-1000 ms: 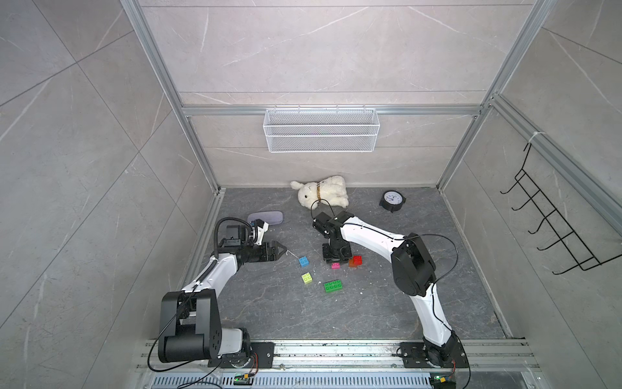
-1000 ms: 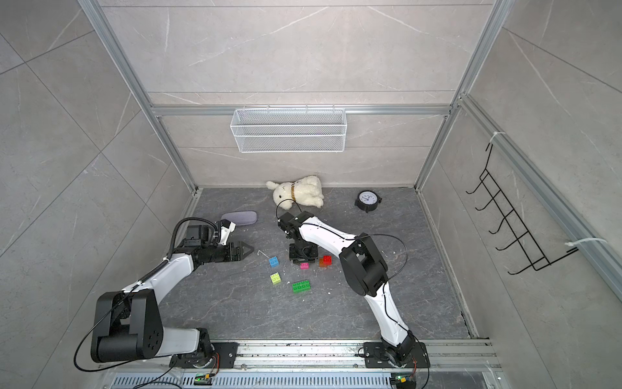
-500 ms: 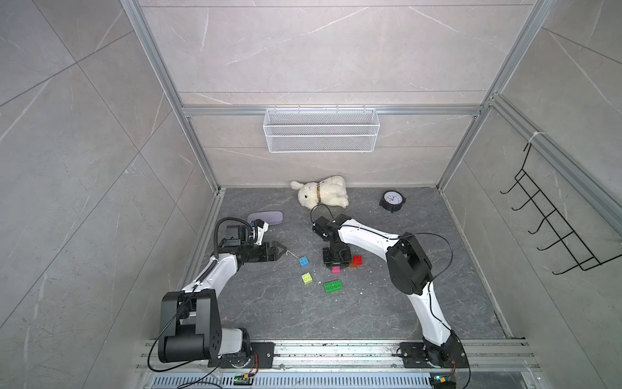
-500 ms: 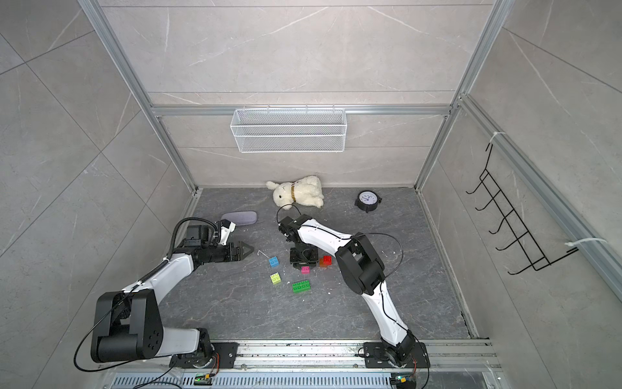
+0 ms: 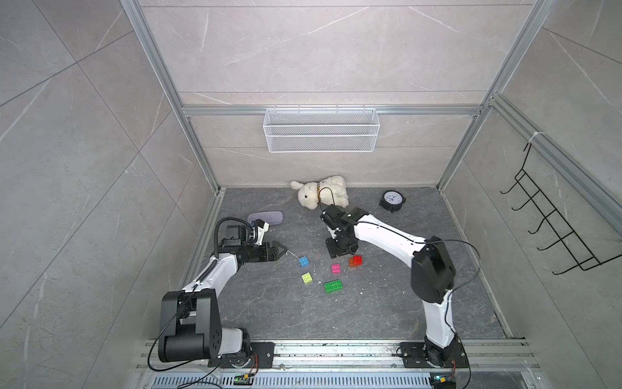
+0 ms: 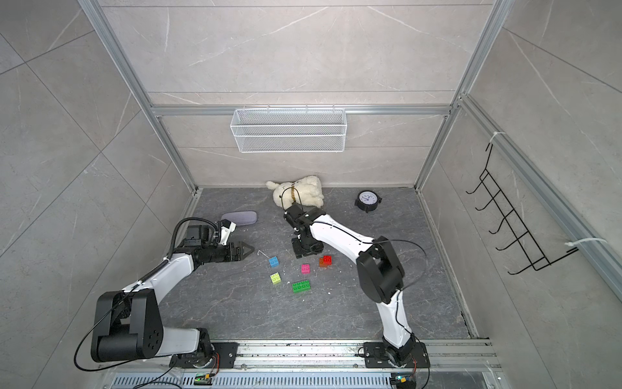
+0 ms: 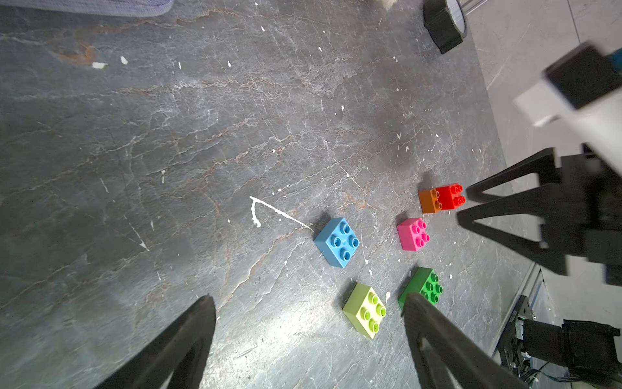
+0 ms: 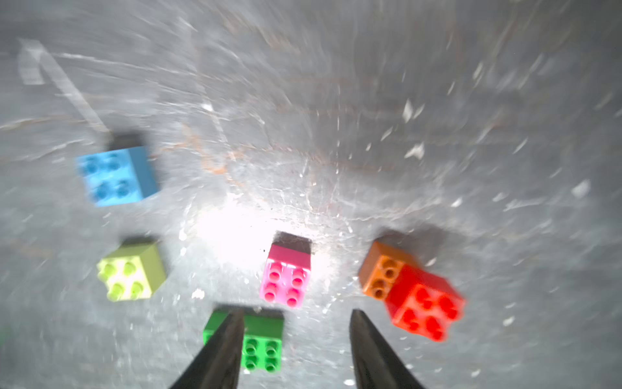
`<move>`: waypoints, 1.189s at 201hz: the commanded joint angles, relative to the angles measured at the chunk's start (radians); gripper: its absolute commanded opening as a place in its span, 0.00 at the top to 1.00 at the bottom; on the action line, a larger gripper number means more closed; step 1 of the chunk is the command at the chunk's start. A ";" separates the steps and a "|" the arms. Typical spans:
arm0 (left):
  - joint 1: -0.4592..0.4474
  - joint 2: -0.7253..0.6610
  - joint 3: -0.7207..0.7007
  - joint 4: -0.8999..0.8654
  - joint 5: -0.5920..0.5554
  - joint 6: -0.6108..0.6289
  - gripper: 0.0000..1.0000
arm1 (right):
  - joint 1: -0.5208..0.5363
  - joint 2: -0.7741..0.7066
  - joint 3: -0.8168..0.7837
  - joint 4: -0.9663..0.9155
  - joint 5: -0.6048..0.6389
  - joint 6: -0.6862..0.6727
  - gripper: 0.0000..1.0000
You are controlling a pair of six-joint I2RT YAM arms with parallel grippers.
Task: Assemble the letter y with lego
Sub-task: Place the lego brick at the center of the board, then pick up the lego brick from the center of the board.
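The dark stone floor (image 5: 370,313) is big and mostly bare. It has grey walls (image 5: 319,168) on three sides and a metal rail (image 5: 336,350) at the front. The right gripper (image 8: 297,315) hangs low over the bricks. Its jaws are apart and hold nothing. The left gripper (image 7: 308,298) is off to the side, near the blue brick (image 5: 303,261), and its jaws are wide and empty too.

The letter y is not built yet. All the lego lies in the middle of the floor. The long green brick (image 5: 333,286) is nearest the front. The red brick (image 5: 357,259) seems to sit on half of the orange brick (image 5: 351,263), so two orange studs show. The pink brick (image 5: 335,268), the blue brick and the yellow-green brick (image 5: 306,278) each lie alone, studs up.

I think the pink brick comes next, because it lies right by the open jaws in the right wrist view. To do it well, come straight down and pinch its two flat sides. Do not bump the red and orange pair nearby. Then line up the studs and push down flat.

There is lots of room, and the bricks are well away from every wall. The plush rabbit (image 5: 321,193) lies close behind the right arm (image 5: 387,235), so lift up, not back. The grey case (image 5: 266,217) and the clock (image 5: 392,200) are out of the way.
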 commanded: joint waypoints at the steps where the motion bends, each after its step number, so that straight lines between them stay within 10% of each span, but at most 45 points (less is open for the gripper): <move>1: -0.002 -0.001 0.005 0.007 0.021 0.020 0.10 | -0.031 -0.153 -0.151 0.185 -0.048 -0.484 0.46; 41: -0.003 0.006 0.004 0.008 0.058 0.028 0.10 | -0.148 -0.251 -0.284 0.239 -0.301 -0.935 0.44; 86: -0.004 0.009 0.002 0.009 0.056 0.025 0.10 | -0.185 -0.174 -0.292 0.159 -0.304 -1.237 0.44; 239: -0.005 0.019 0.005 0.002 0.044 0.033 0.10 | -0.188 -0.034 -0.349 0.260 -0.192 -1.362 0.44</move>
